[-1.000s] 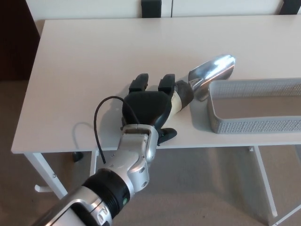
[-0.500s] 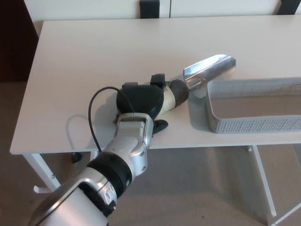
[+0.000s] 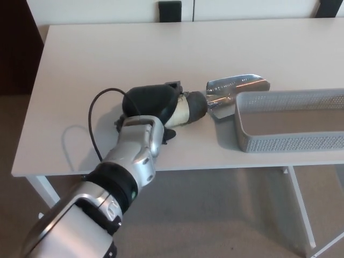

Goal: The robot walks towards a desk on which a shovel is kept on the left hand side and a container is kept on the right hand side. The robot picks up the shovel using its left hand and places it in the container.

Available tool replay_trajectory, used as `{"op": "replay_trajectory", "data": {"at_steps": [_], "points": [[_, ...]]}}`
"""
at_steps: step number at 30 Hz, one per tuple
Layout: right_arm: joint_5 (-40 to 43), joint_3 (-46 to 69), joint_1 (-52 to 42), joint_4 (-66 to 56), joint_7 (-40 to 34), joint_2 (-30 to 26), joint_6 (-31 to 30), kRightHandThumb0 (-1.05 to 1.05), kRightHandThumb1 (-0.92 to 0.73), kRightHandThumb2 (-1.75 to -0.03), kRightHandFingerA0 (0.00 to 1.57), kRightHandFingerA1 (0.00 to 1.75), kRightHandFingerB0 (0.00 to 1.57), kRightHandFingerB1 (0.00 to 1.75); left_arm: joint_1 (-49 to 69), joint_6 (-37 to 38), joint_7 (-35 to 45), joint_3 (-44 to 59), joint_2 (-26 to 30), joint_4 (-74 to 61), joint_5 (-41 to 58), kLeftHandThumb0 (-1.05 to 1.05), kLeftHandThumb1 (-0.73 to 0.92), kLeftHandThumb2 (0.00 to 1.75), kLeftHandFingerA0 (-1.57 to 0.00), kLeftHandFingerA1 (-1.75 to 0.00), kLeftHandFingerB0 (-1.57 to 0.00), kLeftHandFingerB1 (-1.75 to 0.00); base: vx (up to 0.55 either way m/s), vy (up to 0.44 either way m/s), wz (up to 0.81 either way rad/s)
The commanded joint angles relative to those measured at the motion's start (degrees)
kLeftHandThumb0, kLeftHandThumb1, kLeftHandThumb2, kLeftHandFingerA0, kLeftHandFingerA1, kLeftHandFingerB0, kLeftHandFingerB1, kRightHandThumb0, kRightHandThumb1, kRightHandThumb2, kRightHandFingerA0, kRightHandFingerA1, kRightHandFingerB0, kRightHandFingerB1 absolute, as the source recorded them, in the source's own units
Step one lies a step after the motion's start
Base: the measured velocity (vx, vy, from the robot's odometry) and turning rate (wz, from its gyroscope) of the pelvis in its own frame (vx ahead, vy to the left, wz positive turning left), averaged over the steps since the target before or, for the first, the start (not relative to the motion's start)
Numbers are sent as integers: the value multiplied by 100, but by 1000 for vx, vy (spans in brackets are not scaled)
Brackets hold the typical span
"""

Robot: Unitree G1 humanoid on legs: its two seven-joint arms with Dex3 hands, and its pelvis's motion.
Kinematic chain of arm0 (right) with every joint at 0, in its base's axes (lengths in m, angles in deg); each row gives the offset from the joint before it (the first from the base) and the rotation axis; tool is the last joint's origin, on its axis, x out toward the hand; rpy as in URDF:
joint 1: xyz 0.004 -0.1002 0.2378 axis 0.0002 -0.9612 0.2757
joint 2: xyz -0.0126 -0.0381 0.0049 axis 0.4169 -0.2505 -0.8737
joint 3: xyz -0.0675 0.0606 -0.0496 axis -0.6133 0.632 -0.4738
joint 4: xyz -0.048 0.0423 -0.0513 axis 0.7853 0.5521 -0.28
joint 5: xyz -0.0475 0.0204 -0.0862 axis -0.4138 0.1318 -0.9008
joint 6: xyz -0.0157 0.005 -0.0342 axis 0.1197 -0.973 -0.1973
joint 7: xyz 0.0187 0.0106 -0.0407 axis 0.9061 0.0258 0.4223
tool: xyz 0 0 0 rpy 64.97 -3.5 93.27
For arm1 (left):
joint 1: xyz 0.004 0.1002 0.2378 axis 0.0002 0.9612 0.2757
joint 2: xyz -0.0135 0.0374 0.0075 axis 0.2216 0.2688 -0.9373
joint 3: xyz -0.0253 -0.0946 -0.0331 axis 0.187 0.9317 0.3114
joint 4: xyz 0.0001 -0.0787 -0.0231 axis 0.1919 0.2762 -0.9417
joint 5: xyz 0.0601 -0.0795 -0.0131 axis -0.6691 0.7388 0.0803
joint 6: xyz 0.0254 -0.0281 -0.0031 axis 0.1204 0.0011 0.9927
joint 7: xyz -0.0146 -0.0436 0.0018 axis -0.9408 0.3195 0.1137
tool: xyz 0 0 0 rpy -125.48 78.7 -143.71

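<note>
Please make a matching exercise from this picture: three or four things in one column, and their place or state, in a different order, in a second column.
1. shovel
2. container
3. left hand
4. desk

a. grey mesh, nothing inside
b. shut around a handle
c. white, bearing everything
d. shiny scoop just left of the mesh rim

Pairs: 1-d, 2-a, 3-b, 4-c

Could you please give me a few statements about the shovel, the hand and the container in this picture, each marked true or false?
1. The left hand is closed on the shovel handle. True.
2. The shovel lies fully inside the container. False: its metal scoop is at the container's left end, outside its rim.
3. The container stands on the desk. True.
4. The right hand steadies the container. False: no right hand is in view.
</note>
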Motion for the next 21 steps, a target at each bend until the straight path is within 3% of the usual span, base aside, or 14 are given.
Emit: {"op": "replay_trajectory", "data": {"at_steps": [1,3,4,5,6,7,8,9,11,12,13,18,19,21], "points": [[-88,-37,-10,-105,148,-179,-147,-48,-64,-62,68,48,52,40,560,396,287,1142,-131,44,1281,-23,74,62,-86,-111,-65,-50,0,0,0],[-74,-41,-5,-101,162,-180,-142,-48,-65,-62,67,47,52,40,555,404,265,1499,-216,-2,1496,-24,77,62,-87,-113,-68,-51,0,0,0],[-63,-42,-4,-87,167,-181,-123,-49,-65,-63,67,47,52,40,555,393,92,2103,-377,-118,1972,-24,75,62,-68,-75,-38,-39,0,0,0],[-74,-50,-6,-94,169,-188,-122,-49,-65,-63,67,47,52,40,546,395,5,2469,-475,-165,2249,-24,75,62,-68,-75,-38,-39,0,0,0],[-84,-58,-10,-80,166,-198,-97,-49,-65,-63,67,47,52,40,583,484,-24,2916,-589,-270,2631,-18,71,61,-63,-95,-38,-41,0,0,0],[-92,-64,-11,-78,168,-201,-107,-48,-65,-63,67,47,52,40,573,434,-111,3135,-646,-336,2760,-14,62,67,-69,-130,-54,-67,0,0,0],[-87,-67,13,-35,170,-198,-94,-48,-65,-63,66,47,52,40,568,443,-176,3415,-725,-408,2983,-13,59,80,-85,-140,-69,-85,0,0,0],[-94,-75,23,-28,171,-200,-104,-45,-70,-62,66,45,53,39,560,505,-236,3983,-901,-550,3521,-13,67,80,-97,-126,-69,-77,0,0,0],[-123,-92,23,-51,168,-209,-130,-46,-70,-62,66,45,53,39,546,613,-256,4623,-1116,-706,4120,-11,70,82,-93,-134,-70,-89,0,0,0],[-137,-96,-13,-115,188,-236,-159,-45,-70,-62,66,45,52,39,503,552,-357,4898,-1232,-788,4372,-19,76,70,-87,-154,-64,-76,0,0,0],[-117,-99,-7,-143,226,-243,-173,-44,-71,-62,65,45,52,39,440,571,-443,5053,-1301,-858,4478,-17,80,67,-86,-167,-65,-103,0,0,0],[-103,-118,36,-67,245,-232,-160,-44,-71,-62,64,45,52,39,444,725,-556,5135,-1525,-1151,4316,-19,77,68,-91,-169,-71,-105,0,0,0],[-105,-116,38,-77,254,-244,-168,-44,-71,-62,65,44,52,39,465,749,-589,4896,-1521,-1204,3988,-21,78,63,-93,-157,-73,-90,0,0,0],[-108,-120,60,-80,272,-254,-182,-45,-71,-62,64,44,52,39,557,985,-490,4498,-1487,-1278,3503,-20,79,63,-90,-152,-72,-96,0,0,0]]}}
